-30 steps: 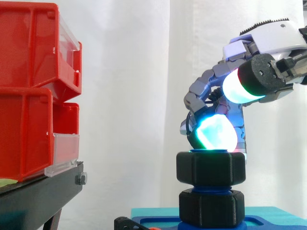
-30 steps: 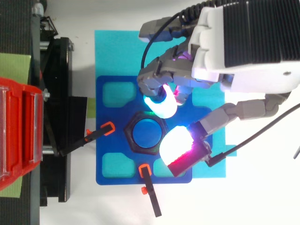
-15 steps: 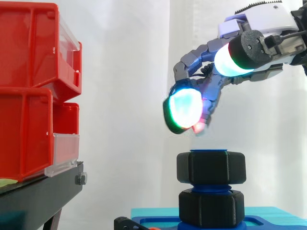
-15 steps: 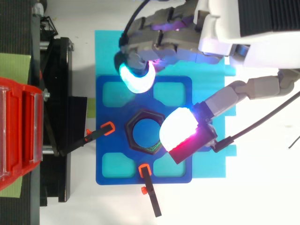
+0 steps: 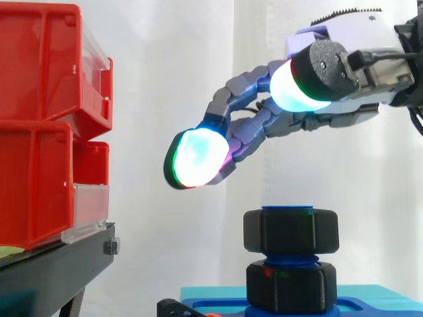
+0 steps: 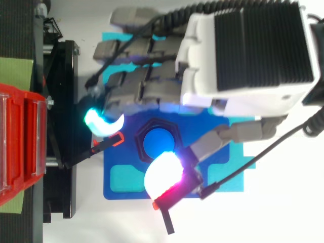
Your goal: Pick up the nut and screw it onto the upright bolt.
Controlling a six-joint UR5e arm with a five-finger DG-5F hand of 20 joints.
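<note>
Black and hexagonal, the nut (image 5: 291, 231) is seen threaded on the upright blue bolt (image 6: 158, 143), with its upper face almost level with the bolt's top. A second black hexagonal piece (image 5: 291, 285) is seated lower on the same bolt, and a narrow band of blue is left showing between the two. The bolt is set at the middle of a blue plate (image 6: 121, 188), which is laid on a teal mat (image 5: 205, 292). Two black clamps with orange tips are placed at the plate, one (image 6: 115, 140) at its left edge and one (image 6: 166, 223) at its bottom edge as seen from above.

The hand (image 6: 243, 55) is held above the plate and nothing is gripped in it: its fingers are stretched out loosely toward the red bins (image 5: 39, 125). In the side view a glowing fingertip (image 5: 195, 158) is seen higher than the nut and off to its left, clear of it. The thumb pad (image 5: 291, 89) is lit white and cyan with a red rim, and it too is held well above the nut without contact. From above, the outstretched fingers are seen reaching past the plate's left edge to the black stand (image 6: 63, 101) on which the bins are stacked
</note>
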